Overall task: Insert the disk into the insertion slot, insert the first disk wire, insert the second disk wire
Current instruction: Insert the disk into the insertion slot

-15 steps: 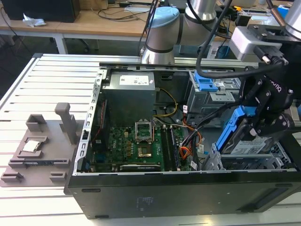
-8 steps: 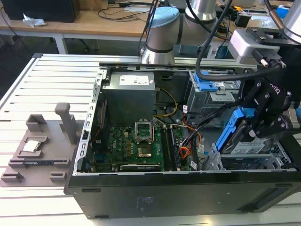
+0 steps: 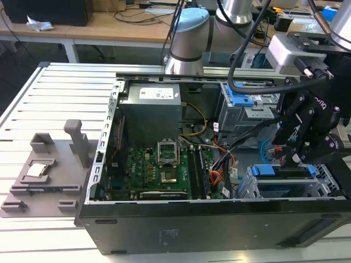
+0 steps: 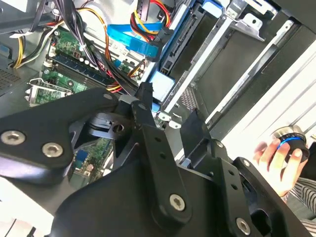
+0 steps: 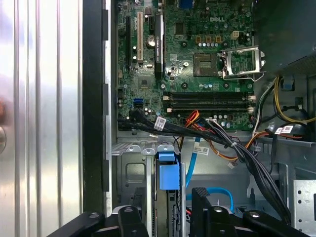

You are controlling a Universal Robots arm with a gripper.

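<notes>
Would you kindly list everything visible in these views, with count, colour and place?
computer case: one, black, open
motherboard: one, green, inside the case
power supply: one, grey, beside the motherboard
insertion slot: one, silver cage, exterior view's right
disk: one, blue-framed, in the insertion slot
light blue cable: one, looped by the cage
fixture plate: one, grey, exterior view's left
hand: one, outside the case
gripper: one, black, over the disk

Matte black gripper (image 3: 292,160) of angular linked bars, pinned with round silver screws (image 4: 177,201). Just above the gripper, a pale grey camera box (image 3: 289,50). Beyond the gripper, silver arm tubes (image 3: 235,10), one capped by a light blue joint cover (image 3: 191,17), trailed by thick black cables (image 3: 237,60).
</notes>
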